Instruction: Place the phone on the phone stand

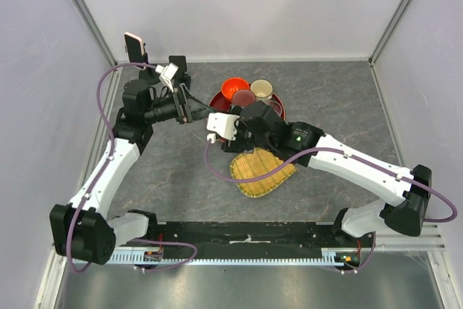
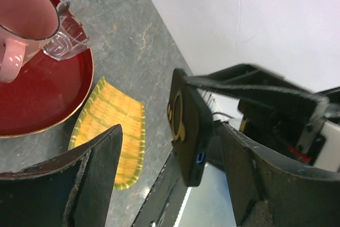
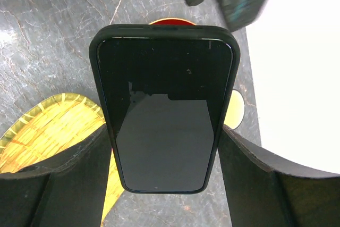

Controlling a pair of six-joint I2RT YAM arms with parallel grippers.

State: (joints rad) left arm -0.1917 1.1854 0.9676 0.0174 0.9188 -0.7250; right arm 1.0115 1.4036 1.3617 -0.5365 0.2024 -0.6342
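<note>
The phone (image 3: 164, 115) is black with a dark screen. My right gripper (image 3: 164, 131) is shut on its lower sides and holds it in the air over the table's middle. In the left wrist view the phone (image 2: 187, 126) shows edge-on between my left gripper's (image 2: 171, 131) open fingers, with a clear gap to the left finger (image 2: 98, 174). In the top view the two grippers meet near the red tray, left (image 1: 195, 111) and right (image 1: 212, 127). A small pink upright piece on a black base (image 1: 134, 47) stands at the far left corner; it looks like another phone on a stand.
A red tray (image 1: 278, 111) at the far middle holds a red bowl (image 1: 233, 88) and two cups (image 1: 262, 90). The left wrist view shows a pink mug (image 2: 21, 19) and a clear glass (image 2: 66, 41) on it. A yellow woven mat (image 1: 260, 171) lies under the right arm.
</note>
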